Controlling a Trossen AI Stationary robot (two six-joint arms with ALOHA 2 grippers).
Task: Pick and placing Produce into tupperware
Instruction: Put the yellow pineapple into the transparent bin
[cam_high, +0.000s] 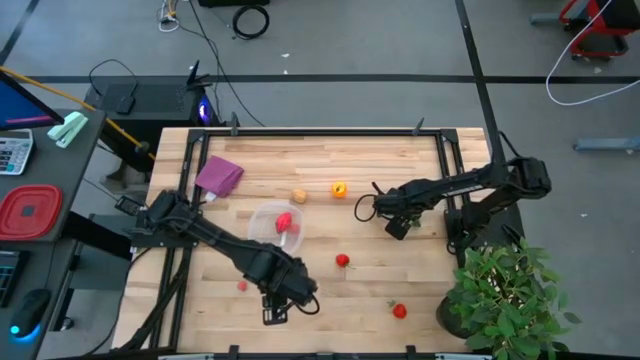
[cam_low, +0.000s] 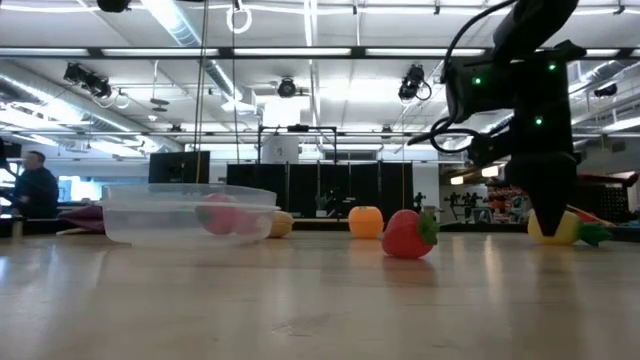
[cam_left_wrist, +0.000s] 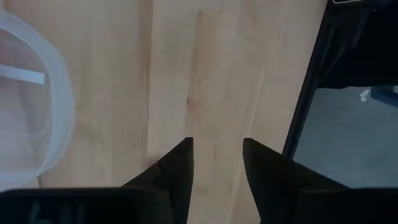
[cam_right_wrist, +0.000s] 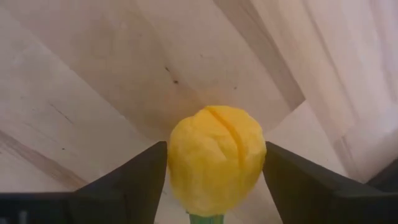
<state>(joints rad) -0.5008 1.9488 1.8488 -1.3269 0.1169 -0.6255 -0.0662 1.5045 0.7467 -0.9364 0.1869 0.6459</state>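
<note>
The clear round tupperware (cam_high: 262, 228) (cam_low: 150, 222) stands left of the table's middle with a red piece of produce (cam_high: 285, 221) inside. More produce lies loose on the wood: a tan piece (cam_high: 298, 197), an orange one (cam_high: 339, 188), a red one (cam_high: 342, 261), a strawberry (cam_high: 399, 310) and a small pink one (cam_high: 242, 285). My right gripper (cam_right_wrist: 216, 144) (cam_high: 395, 226) points down, open, its fingers on either side of a yellow piece (cam_right_wrist: 214, 158) (cam_low: 556, 230) that rests on the table. My left gripper (cam_left_wrist: 217, 142) (cam_high: 278, 312) hangs open over bare wood near the front edge. My right gripper comes at the yellow produce from above, one finger (cam_right_wrist: 134, 180) close on each side of it. Whether the fingers touch it, I cannot tell. The produce lies on the table.
A purple cloth (cam_high: 220, 175) lies at the far left of the table. A potted plant (cam_high: 510, 290) stands at the near right corner. A red square lidded container (cam_high: 30, 212) sits on the side desk to the left. Dark frame rails (cam_high: 455, 160) run along the table's edges.
</note>
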